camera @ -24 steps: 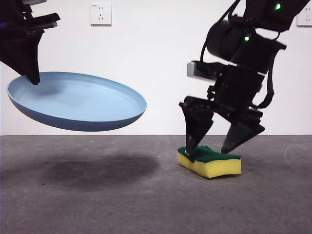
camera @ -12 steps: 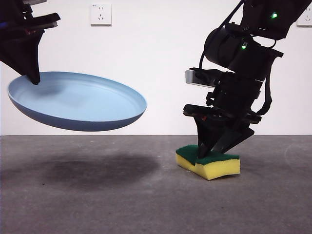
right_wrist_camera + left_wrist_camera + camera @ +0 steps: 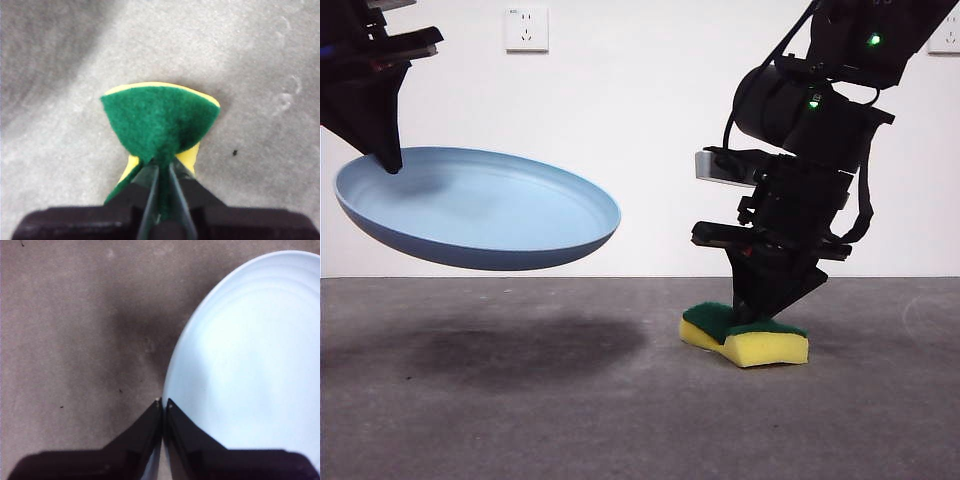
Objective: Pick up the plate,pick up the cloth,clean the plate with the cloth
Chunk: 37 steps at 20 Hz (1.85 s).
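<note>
The light-blue plate (image 3: 480,208) hangs tilted in the air at the left of the front view, well above the table. My left gripper (image 3: 382,150) is shut on its rim, and the left wrist view shows the jaws pinching the plate (image 3: 250,365) at its edge. At the right lies the cloth (image 3: 748,338), a yellow sponge with a green top, on the table. My right gripper (image 3: 760,315) is shut on it from above. In the right wrist view the cloth (image 3: 160,120) bulges, squeezed between the jaws.
The grey table (image 3: 570,420) runs across the front view, with the plate's shadow (image 3: 520,350) on it at the left. A white wall with a socket (image 3: 526,28) stands behind.
The right gripper's jaws were open around the cloth and have closed on it, squeezing its middle. The cloth shifted slightly. The left gripper and plate have not moved.
</note>
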Tool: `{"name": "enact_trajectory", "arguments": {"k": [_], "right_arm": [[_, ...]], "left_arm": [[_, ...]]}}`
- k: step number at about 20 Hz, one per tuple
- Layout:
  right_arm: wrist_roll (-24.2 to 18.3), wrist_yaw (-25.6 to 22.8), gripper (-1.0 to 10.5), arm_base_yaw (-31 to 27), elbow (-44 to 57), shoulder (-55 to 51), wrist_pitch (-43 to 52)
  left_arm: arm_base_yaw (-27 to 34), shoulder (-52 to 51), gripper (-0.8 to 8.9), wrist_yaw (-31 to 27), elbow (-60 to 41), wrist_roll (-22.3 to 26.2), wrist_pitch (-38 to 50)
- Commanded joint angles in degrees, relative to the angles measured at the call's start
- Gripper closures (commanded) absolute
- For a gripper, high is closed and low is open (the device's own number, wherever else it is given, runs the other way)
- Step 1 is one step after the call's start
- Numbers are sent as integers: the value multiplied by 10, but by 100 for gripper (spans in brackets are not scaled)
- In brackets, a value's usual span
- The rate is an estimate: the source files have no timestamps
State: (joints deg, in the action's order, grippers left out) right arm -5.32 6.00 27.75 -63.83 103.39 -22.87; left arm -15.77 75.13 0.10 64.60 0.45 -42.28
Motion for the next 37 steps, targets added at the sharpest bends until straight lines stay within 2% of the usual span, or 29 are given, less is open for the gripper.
{"name": "enact_trajectory", "arguments": {"k": [1, 10, 12, 14, 16, 19, 21, 26, 29, 31, 34, 37], "right_arm": [[9, 0, 958, 11, 4, -16, -7], [92, 0, 958, 62, 4, -207, -12], [99, 0, 958, 78, 4, -231, -11], [99, -2, 958, 92, 4, -231, -12], [100, -8, 958, 102, 4, -221, -11], [100, -60, 958, 118, 4, -202, 0], [100, -64, 958, 120, 4, -185, 5], [102, -59, 958, 140, 4, -125, 36], [109, -14, 958, 172, 4, -102, 65], [109, -3, 958, 198, 4, -101, 65], [109, -3, 958, 231, 4, -101, 39], [108, -4, 958, 242, 4, -101, -38]], "left_arm": [[0, 3, 822, 0, -3, 2, 15], [-11, 74, 822, 7, -3, -9, 69], [-28, 92, 822, 40, -3, -27, 82], [-56, 100, 822, 78, -3, -42, 102], [-93, 100, 822, 79, -3, -49, 119], [-132, 100, 822, 79, -3, -49, 117], [-148, 100, 822, 79, -3, -51, 120], [-154, 100, 822, 94, -3, -67, 127], [-153, 100, 822, 92, -3, -67, 128], [-150, 100, 822, 91, -3, -66, 132], [-137, 100, 822, 92, -3, -66, 132], [-115, 100, 822, 92, -3, -64, 126]]}}
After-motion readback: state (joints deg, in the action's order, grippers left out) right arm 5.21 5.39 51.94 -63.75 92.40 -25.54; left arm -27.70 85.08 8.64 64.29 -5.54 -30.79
